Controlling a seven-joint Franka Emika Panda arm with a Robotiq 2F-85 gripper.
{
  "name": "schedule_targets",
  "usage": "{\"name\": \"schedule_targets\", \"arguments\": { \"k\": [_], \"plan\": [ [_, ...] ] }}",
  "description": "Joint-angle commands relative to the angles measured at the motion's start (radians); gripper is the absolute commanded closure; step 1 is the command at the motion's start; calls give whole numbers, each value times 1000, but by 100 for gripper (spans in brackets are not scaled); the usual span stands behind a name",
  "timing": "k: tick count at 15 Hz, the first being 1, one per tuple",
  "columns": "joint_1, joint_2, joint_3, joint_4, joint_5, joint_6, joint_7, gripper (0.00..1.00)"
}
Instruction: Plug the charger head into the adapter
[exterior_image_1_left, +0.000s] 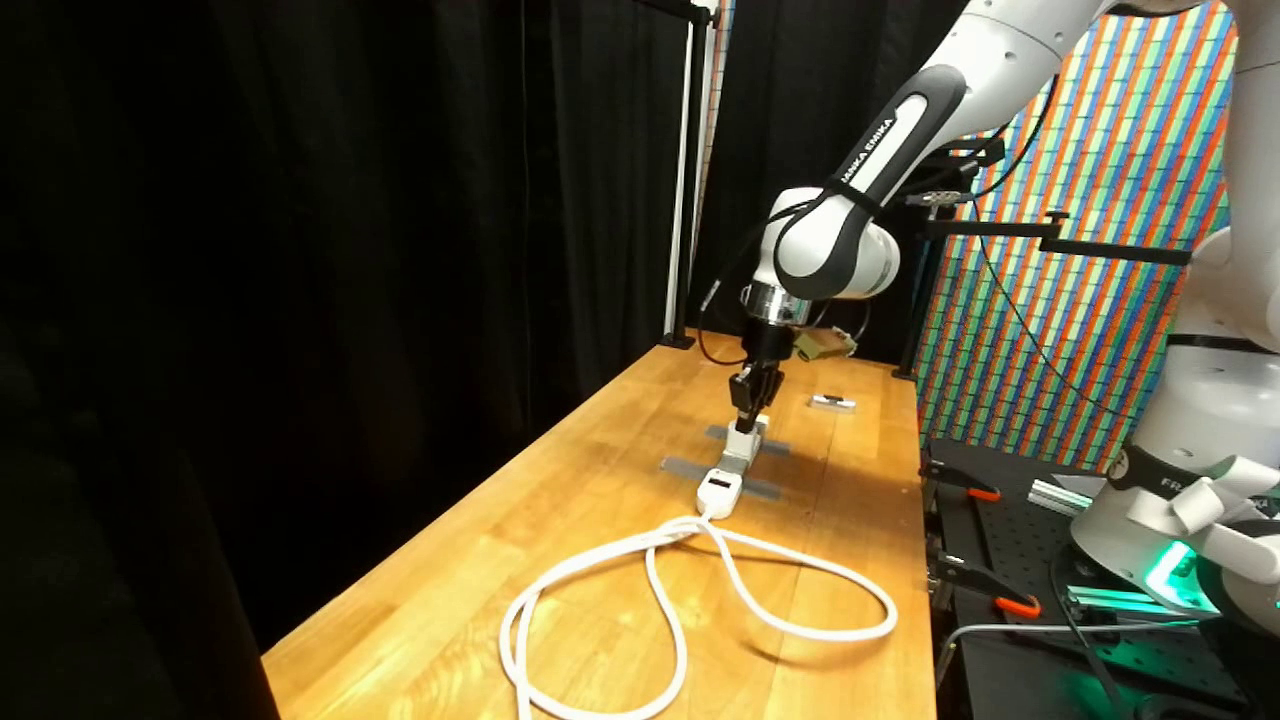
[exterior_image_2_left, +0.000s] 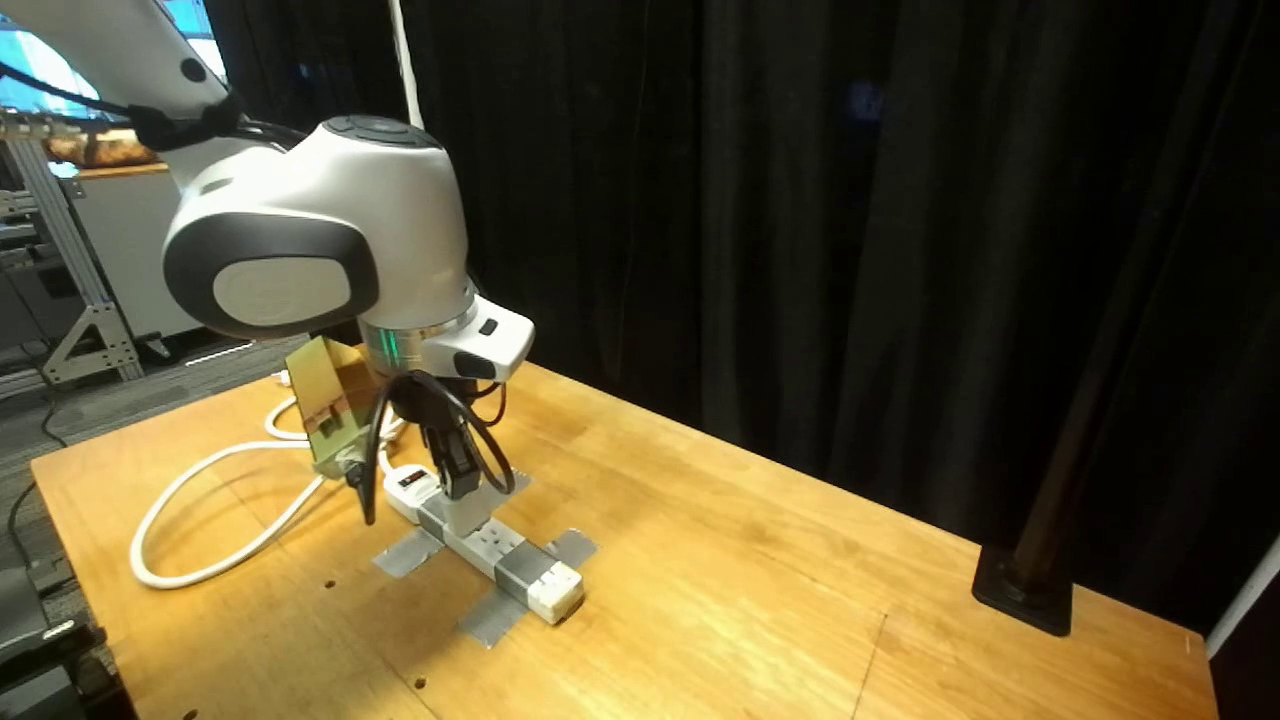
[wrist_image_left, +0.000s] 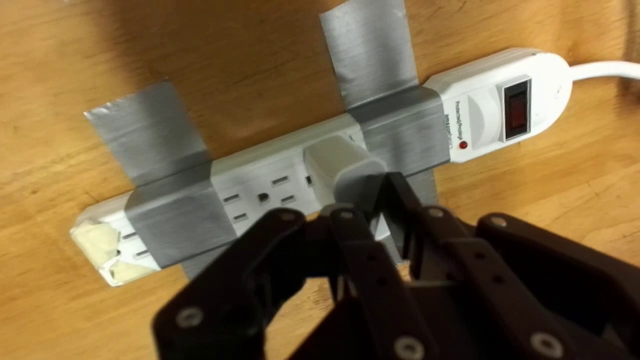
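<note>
Wrist view: charger head (wrist_image_left: 345, 164) just beneath the fingertips (wrist_image_left: 400, 191), on the adapter (wrist_image_left: 272, 167).

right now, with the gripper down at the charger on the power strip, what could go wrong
The gripper is right at the charger: lifting away might drag it up, and I can't tell whether it is fully seated. Pushing off-centre could tilt it. A hard push might also shift the power strip, which grey tape appears to hold to the table.
</note>
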Motion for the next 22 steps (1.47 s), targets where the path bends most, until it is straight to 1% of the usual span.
{"name": "schedule_targets", "arguments": {
  "k": [1,6,11,13,17,22],
  "plan": [
    [-16,65,30,25,29,19,-34,89],
    [-36,78,44,24,58,16,-55,89],
    [-56,41,39,5,58,16,-59,89],
    [-60,48,37,5,58,16,-59,89],
    [-72,33,57,-5,84,18,-83,89],
    [-97,49,91,0,157,18,-150,89]
  ]
}}
